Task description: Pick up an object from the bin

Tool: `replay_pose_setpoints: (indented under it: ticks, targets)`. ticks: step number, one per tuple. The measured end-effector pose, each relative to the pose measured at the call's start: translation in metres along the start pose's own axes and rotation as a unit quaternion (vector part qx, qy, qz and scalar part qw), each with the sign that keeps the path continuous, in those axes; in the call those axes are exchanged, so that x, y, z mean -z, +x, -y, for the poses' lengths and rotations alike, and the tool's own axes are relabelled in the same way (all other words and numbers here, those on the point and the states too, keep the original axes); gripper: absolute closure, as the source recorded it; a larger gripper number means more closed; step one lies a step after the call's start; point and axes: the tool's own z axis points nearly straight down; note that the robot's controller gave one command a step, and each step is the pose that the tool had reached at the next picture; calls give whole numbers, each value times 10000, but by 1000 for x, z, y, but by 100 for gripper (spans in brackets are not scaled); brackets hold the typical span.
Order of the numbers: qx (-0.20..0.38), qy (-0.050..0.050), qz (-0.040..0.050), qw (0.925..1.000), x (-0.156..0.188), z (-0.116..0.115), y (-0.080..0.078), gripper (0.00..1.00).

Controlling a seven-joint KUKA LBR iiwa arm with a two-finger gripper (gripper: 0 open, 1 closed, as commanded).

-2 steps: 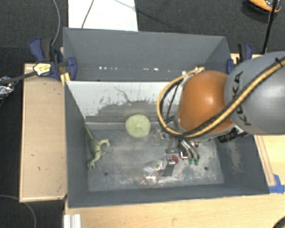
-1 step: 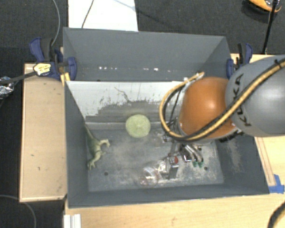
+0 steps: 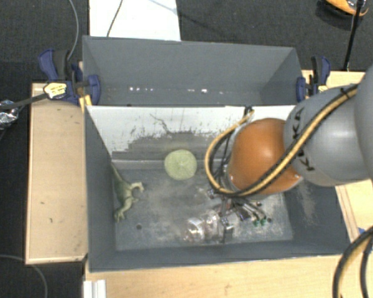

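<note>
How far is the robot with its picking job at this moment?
Done: the gripper is low in the bin, at its near right, beside a shiny clear thing on the floor. In hand: the grasp; whether that thing is gripped cannot be seen. Left: lifting a thing out. The green ball and green toy dinosaur lie apart on the left.

Clear, shiny, crumpled-looking thing (image 3: pixel 198 228) is lying on the floor of the bin (image 3: pixel 174 256) near the front wall, right of middle, just beside the gripper (image 3: pixel 227 221); whether they touch cannot be told. Pale green ball (image 3: pixel 180 164) is sitting toward the back, mid-bin. Green toy dinosaur (image 3: pixel 125 197) is lying on its side near the left wall.
</note>
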Motion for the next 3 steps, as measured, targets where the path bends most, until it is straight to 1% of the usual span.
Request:
replay_pose_setpoints:
  ticks: [1,2,3]
  targets:
    - [575,-11,24,9983,-12,-5,-5,100]
    - [570,-12,22,9984,-12,-5,-4,100]
    - [783,-13,23,9969,-12,5,-22,100]
